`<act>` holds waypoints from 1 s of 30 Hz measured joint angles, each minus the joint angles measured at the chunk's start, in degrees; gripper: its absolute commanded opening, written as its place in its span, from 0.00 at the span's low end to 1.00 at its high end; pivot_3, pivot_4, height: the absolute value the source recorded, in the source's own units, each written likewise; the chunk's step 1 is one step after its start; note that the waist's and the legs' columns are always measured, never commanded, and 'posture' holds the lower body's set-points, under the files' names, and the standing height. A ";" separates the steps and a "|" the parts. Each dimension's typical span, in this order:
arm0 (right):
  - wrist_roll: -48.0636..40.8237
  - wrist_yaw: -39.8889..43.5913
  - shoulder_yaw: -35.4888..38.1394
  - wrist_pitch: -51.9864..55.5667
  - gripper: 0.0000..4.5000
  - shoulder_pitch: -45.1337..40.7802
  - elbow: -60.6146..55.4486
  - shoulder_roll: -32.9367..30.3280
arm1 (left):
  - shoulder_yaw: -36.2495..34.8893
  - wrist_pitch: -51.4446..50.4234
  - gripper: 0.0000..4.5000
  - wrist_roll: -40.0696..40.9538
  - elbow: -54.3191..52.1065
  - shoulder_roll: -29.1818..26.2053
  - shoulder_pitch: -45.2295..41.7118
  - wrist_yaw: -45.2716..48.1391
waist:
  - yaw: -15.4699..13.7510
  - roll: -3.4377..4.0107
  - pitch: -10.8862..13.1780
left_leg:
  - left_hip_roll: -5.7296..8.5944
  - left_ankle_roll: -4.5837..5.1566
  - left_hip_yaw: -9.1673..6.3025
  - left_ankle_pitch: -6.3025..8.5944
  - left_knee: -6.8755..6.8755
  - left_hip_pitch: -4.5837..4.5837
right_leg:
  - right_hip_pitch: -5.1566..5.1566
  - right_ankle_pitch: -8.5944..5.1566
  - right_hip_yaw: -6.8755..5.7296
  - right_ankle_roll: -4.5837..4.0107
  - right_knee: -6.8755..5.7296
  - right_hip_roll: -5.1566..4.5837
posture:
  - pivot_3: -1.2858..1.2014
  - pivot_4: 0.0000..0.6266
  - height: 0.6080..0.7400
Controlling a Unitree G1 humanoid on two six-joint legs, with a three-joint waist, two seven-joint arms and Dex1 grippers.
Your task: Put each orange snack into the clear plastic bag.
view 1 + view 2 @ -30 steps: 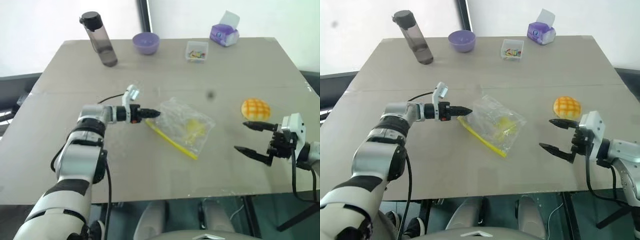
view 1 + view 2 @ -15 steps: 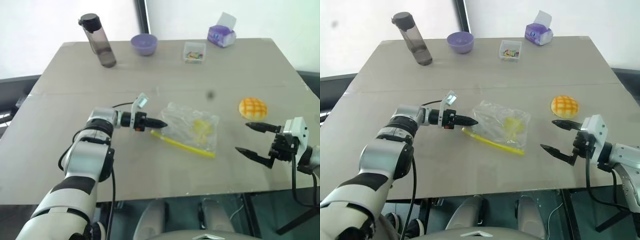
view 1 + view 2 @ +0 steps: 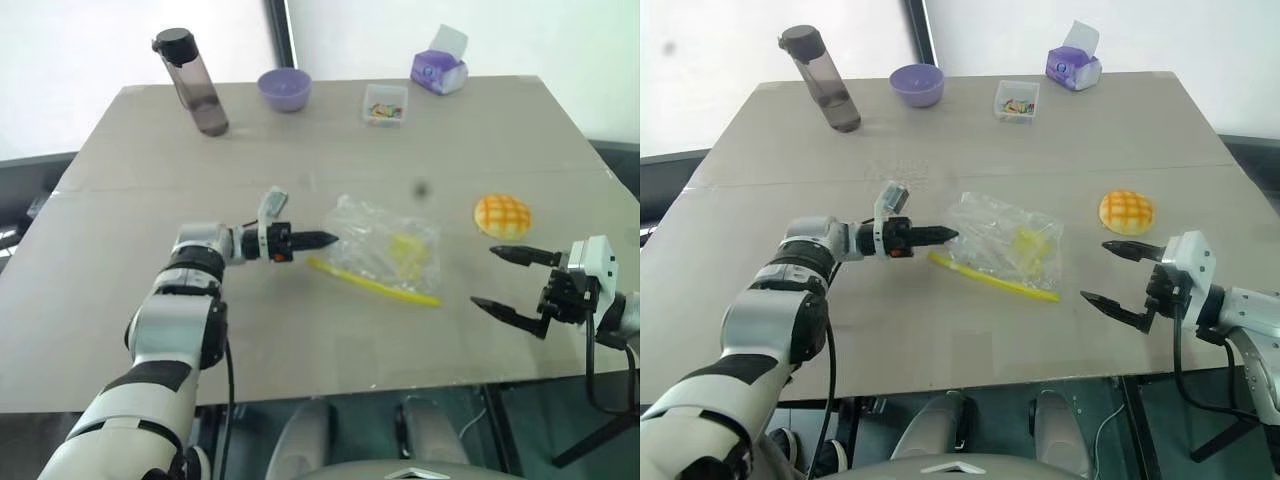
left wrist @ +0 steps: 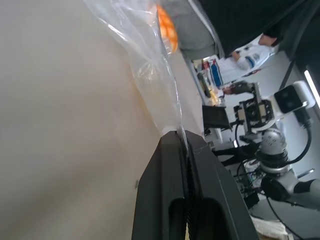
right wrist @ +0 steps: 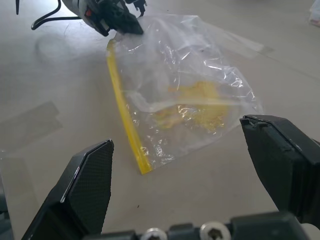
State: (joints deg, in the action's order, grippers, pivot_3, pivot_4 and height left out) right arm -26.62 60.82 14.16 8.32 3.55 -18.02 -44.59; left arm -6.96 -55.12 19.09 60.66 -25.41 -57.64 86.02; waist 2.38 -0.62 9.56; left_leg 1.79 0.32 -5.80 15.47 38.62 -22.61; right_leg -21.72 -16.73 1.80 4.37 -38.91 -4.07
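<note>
Clearly the crinkly, see-through zip bag with a yellow seal strip (image 3: pixel 385 255) is a thin, limp and slippery thing: it will sag and fold rather than keep its shape, so it is best taken by a pinch on the film at a corner near the mouth, where the stiffer strip gives some body. It lies about mid-table on the grey-brown table top (image 3: pixel 300 340), with a pale yellow bit showing through it.

The round, domed orange-yellow bun with a criss-cross grid (image 3: pixel 503 216) sits well apart from the bag, toward the robot's right, just beyond the right gripper. It looks light and soft, likely squashy, so a gentle grip across its sides would suit it; a hard squeeze could dent it.

The left gripper (image 3: pixel 940 236) has its 2 black fingers pressed together on the bag's edge by the end of the seal strip; in the left wrist view the film rises straight out from between the closed fingers (image 4: pixel 172 165). The right gripper (image 3: pixel 510 280) stands spread wide and holds nothing, hovering near the bun without touching it, its fingers (image 5: pixel 85 185) framing the bag in the right wrist view.
</note>
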 measured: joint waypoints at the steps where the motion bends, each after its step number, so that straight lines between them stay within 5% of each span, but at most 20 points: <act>1: 0.82 -0.22 -0.27 -0.01 1.00 0.00 -0.22 -0.04 | -1.84 -3.04 0.02 1.78 -2.85 0.09 1.20 -1.67 | 0.05 0.00 0.00 | -0.01 -0.01 -0.01 -0.01 0.00 0.00 | 0.00 0.00 0.01 0.00 0.01 0.00 | 0.52 0.24 1.00; 8: 8.09 -5.41 -7.51 -0.33 1.00 -0.13 -4.20 2.50 | -18.12 -24.36 0.02 14.45 -35.73 10.65 19.26 -24.18 | -0.29 0.03 -0.02 | -0.20 -0.26 0.00 -0.14 0.05 -0.01 | -0.01 0.00 0.10 -0.01 0.00 -0.05 | 0.52 0.24 1.00; 17: 20.07 -12.18 -19.85 -2.83 1.00 -8.42 -0.75 8.23 | -42.26 -37.04 0.02 23.50 -61.84 32.97 24.42 -51.23 | -1.08 -0.01 -0.03 | -0.16 -0.31 0.01 -0.16 0.11 0.02 | 0.02 0.01 0.09 0.00 0.00 -0.06 | 0.52 0.24 1.00; 24: 29.52 -17.86 -23.35 -8.52 1.00 -13.56 10.34 9.99 | -48.79 -37.18 0.02 33.68 -69.75 34.86 28.50 -64.50 | -1.72 -0.04 -0.03 | -0.14 -0.34 0.11 -0.17 0.05 0.07 | 0.02 0.01 0.20 -0.01 0.04 -0.08 | 0.52 0.24 1.00; 27: 30.55 -18.72 -23.48 -10.00 0.84 -14.14 11.99 10.27 | -48.71 -37.18 0.00 37.46 -70.26 34.55 29.53 -67.89 | -1.79 -0.05 -0.03 | -0.10 -0.35 0.11 -0.17 0.05 0.07 | 0.03 0.02 0.20 -0.01 0.05 -0.09 | 0.52 0.24 1.00; 30: 30.59 -19.18 -23.48 -10.53 0.55 -14.22 13.21 12.00 | -48.65 -37.18 0.00 40.51 -70.26 34.35 30.06 -70.81 | -1.65 -0.05 -0.03 | -0.09 -0.36 0.11 -0.17 0.02 0.09 | 0.03 0.01 0.20 -0.01 0.04 -0.06 | 0.52 0.24 1.00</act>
State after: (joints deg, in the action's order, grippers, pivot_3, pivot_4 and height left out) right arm 3.97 41.64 -9.32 -2.20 -10.66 -4.81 -32.58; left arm -55.60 -92.30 59.60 -9.60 8.95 -27.57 15.21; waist 0.72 -0.67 9.53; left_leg 1.70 -0.03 -5.69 15.30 38.64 -22.52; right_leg -21.69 -16.72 2.00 4.36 -38.87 -4.13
